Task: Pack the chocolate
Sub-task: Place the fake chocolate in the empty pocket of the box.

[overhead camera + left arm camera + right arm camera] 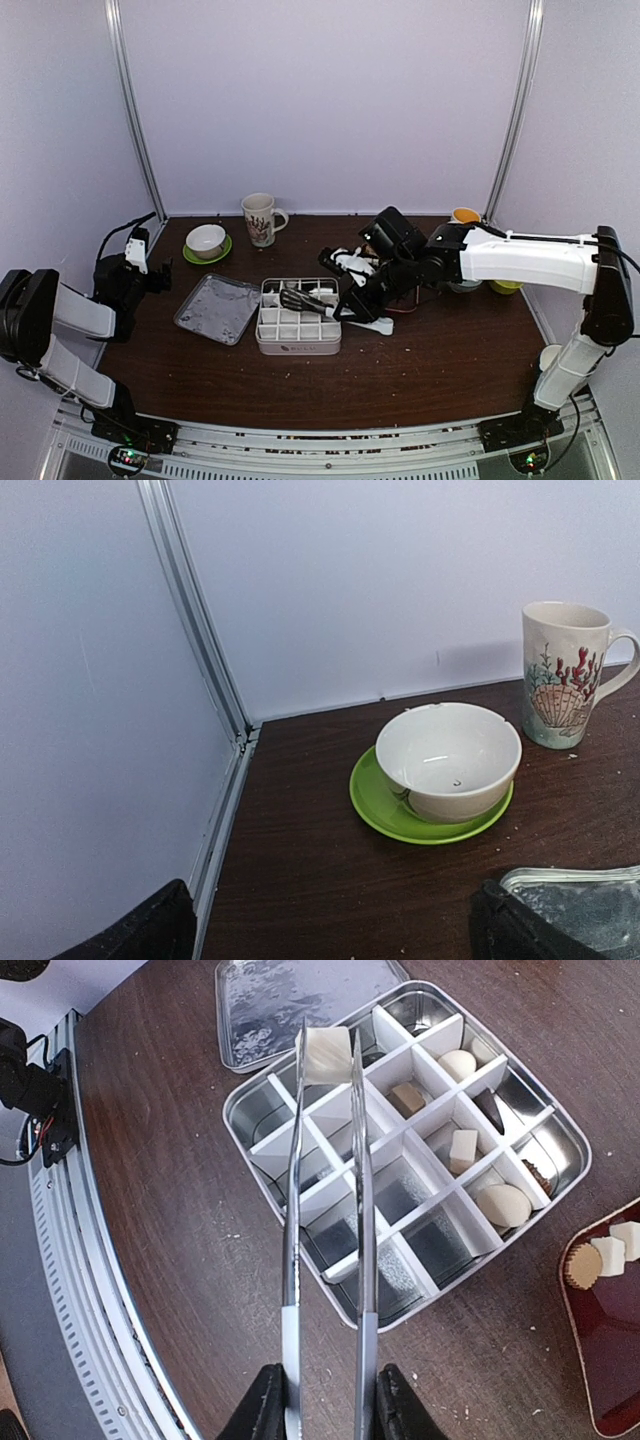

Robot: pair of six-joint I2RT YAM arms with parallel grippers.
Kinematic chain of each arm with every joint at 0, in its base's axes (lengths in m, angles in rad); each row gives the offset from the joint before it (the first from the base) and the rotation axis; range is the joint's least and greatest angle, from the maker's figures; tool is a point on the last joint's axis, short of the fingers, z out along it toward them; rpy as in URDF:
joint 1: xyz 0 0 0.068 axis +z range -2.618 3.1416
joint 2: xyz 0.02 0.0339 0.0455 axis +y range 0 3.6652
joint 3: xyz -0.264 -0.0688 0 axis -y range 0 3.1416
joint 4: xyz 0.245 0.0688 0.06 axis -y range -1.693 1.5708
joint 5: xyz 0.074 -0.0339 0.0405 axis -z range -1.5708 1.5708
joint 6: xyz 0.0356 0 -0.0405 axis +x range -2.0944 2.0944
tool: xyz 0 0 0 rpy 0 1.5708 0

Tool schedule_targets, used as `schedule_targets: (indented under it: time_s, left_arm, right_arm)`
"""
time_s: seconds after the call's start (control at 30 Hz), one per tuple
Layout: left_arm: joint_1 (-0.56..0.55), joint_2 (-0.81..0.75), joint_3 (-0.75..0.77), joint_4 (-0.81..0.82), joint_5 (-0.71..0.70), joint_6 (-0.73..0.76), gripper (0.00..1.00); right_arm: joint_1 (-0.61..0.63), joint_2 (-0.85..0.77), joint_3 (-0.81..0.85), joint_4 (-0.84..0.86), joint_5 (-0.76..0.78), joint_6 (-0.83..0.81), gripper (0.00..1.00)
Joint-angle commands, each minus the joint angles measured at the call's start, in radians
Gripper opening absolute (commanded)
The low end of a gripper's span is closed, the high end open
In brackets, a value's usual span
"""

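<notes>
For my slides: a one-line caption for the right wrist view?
Right gripper squeezes tongs, pinching a white chocolate cube over the divided tin, several cells filled.

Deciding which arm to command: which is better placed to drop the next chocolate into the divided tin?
Right. The right gripper clamps long silvery tongs pinching a cream chocolate cube above the divided metal tin; the left gripper sits open and empty near the white bowl.

Box (298, 330) sits mid-desk (430, 380), lid (217, 308) just left of it. Bowl (206, 240) on saucer (222, 251) far-left, mug (260, 219) to its right. Tongs (293, 1210) in my right tool (325, 1400) hang over the box's left cells; chocolate (462, 1148) lies in the far cells.
</notes>
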Motion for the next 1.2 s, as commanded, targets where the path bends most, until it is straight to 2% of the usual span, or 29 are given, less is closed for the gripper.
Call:
schedule_targets:
  time_s: [0.0, 0.4, 0.8, 1.17]
  left_arm:
    - [0.008, 0.004, 0.019, 0.029, -0.005, -0.009, 0.98]
    - [0.008, 0.004, 0.02, 0.029, -0.006, -0.009, 0.98]
    - [0.007, 0.004, 0.019, 0.029, -0.005, -0.009, 0.98]
    - [0.007, 0.004, 0.019, 0.028, -0.006, -0.009, 0.98]
  right_arm:
    - [0.032, 0.033, 0.052, 0.028, -0.003, -0.017, 0.25]
    - [0.048, 0.108, 0.085, 0.057, 0.024, 0.029, 0.28]
    - [0.052, 0.108, 0.085, 0.077, 0.042, 0.036, 0.37]
    - [0.052, 0.1, 0.086, 0.077, 0.053, 0.032, 0.4]
